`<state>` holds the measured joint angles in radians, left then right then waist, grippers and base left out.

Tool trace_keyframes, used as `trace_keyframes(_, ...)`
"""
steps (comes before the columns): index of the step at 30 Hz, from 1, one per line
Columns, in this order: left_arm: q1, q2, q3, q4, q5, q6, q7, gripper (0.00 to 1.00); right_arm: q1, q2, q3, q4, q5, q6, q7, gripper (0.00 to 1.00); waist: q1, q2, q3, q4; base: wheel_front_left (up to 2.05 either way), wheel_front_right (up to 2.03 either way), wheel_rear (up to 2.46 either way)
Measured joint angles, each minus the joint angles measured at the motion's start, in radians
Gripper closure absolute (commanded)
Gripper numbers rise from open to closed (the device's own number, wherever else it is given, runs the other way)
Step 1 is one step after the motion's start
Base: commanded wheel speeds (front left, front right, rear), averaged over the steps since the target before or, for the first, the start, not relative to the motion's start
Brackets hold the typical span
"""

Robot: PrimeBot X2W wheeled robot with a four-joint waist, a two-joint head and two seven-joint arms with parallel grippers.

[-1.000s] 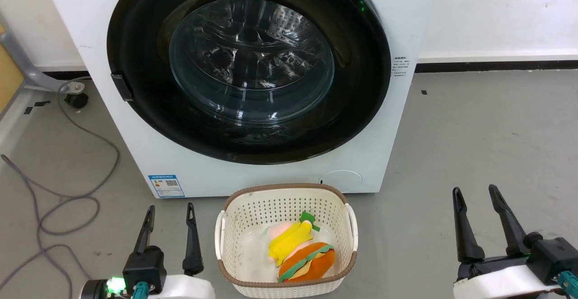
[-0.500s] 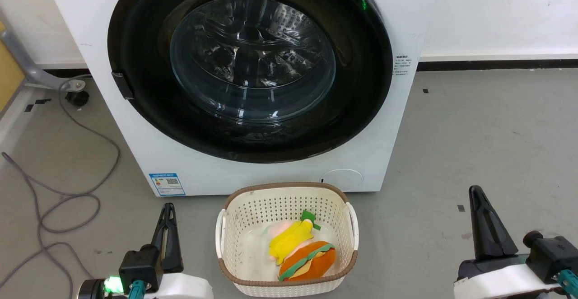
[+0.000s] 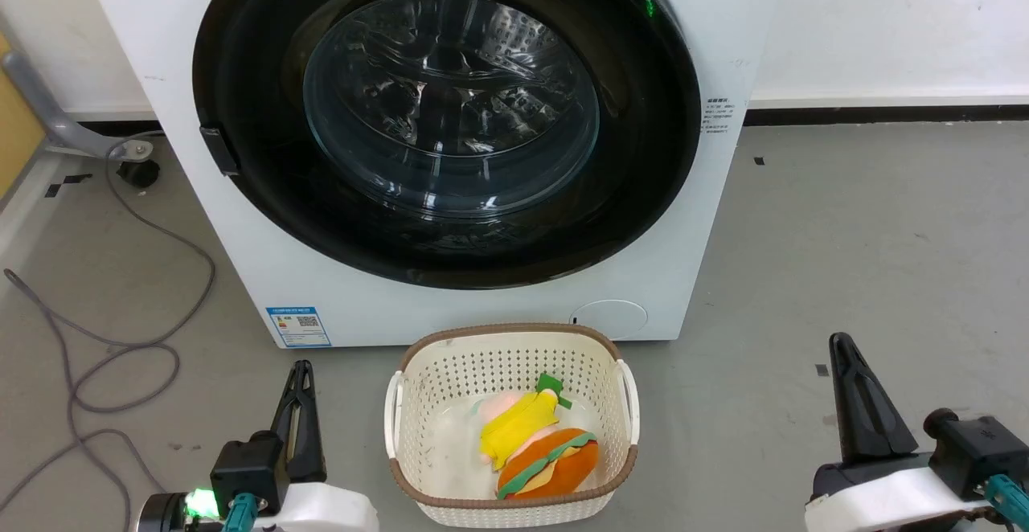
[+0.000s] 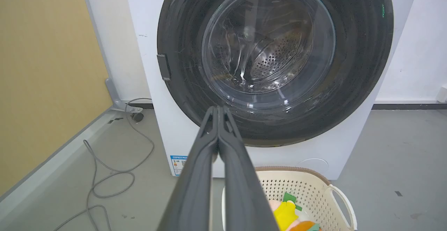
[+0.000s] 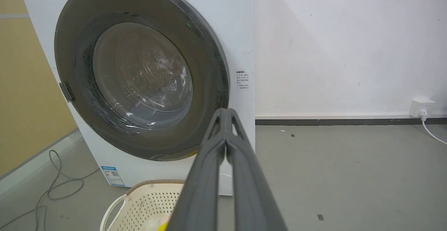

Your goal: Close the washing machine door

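Washing machine door [image 3: 446, 122] (top partly cropped)

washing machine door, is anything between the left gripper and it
Nothing visible does. The shut left gripper points at the door across the floor; the laundry basket sits off to its right, lower than the door, out of that line.
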<state>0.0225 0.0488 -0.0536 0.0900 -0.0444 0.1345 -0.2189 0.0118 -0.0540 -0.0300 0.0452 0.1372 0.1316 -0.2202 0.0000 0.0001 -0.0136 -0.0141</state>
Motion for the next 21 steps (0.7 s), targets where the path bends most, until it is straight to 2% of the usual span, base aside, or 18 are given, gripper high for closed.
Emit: trace_keyframes(21, -0.001, 0.0, 0.008, -0.017, 0.007, -0.025, 0.044, 1.0, 0.0, 0.0, 0.004, -0.008, -0.033, 0.0, 0.044, 1.0, 0.0, 0.0, 0.003, 0.003, 0.0, 0.0, 0.0)
